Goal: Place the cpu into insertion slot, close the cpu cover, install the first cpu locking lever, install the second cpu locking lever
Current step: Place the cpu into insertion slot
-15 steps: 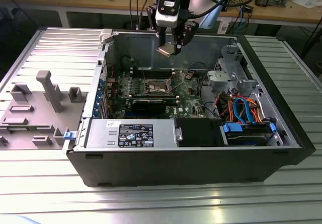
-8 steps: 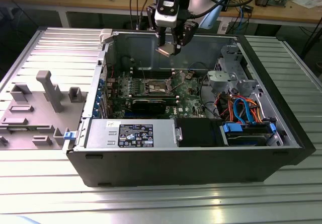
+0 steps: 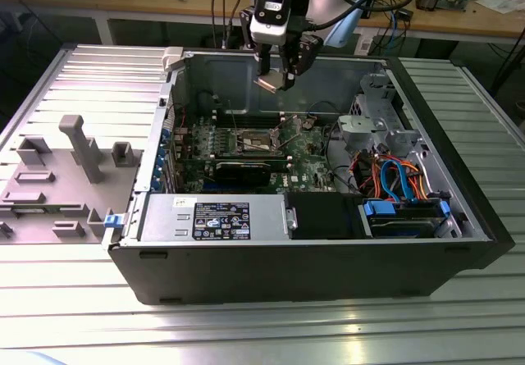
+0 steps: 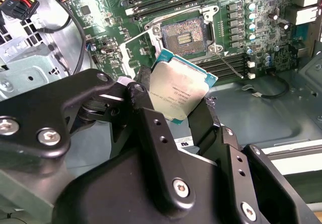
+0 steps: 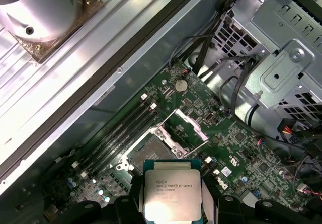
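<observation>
My gripper (image 3: 276, 78) hangs over the open computer case (image 3: 459, 217), shut on the cpu (image 3: 269, 83), a flat square chip with a silver top. In both wrist views the cpu (image 4: 178, 89) (image 5: 171, 196) sits clamped by its edges between the black fingers (image 4: 145, 85). It is held well above the motherboard. Below it the insertion slot (image 4: 183, 32) (image 5: 149, 151) (image 3: 253, 142) lies bare, showing its dark contact field. The cpu cover (image 5: 183, 128) (image 4: 137, 48) stands swung up beside the slot. Thin wire levers (image 4: 232, 63) stick out at the slot's side.
Long black memory slots (image 5: 118, 128) run beside the socket. A black expansion card (image 3: 246, 168) lies in front of it. A metal drive cage (image 3: 373, 127) with coloured cables (image 3: 398, 176) fills the exterior view's right. A grey fixture (image 3: 74, 148) stands outside the case.
</observation>
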Tool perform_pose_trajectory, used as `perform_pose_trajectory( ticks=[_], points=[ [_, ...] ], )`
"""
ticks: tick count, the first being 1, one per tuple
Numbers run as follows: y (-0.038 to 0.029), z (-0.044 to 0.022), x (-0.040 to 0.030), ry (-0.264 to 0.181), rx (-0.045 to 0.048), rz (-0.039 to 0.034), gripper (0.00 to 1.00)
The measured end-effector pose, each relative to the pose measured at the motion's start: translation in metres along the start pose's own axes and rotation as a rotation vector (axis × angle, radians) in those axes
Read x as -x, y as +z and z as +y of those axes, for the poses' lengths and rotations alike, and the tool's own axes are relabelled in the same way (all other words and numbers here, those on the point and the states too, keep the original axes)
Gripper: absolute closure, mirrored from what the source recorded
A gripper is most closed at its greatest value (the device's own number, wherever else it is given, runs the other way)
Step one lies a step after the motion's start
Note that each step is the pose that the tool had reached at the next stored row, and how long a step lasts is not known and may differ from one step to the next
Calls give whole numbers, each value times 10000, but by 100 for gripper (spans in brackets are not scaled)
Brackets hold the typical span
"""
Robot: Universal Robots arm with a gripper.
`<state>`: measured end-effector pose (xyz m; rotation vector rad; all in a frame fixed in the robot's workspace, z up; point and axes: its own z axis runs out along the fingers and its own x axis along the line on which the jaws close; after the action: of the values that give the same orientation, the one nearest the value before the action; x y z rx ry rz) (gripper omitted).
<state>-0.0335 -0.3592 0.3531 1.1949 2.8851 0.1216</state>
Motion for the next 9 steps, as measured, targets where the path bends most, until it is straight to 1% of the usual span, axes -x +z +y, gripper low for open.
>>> perform_pose_trajectory(
  ticks=[9],
  points=[
    [0,0,0,81,1,-6,46]
  ],
)
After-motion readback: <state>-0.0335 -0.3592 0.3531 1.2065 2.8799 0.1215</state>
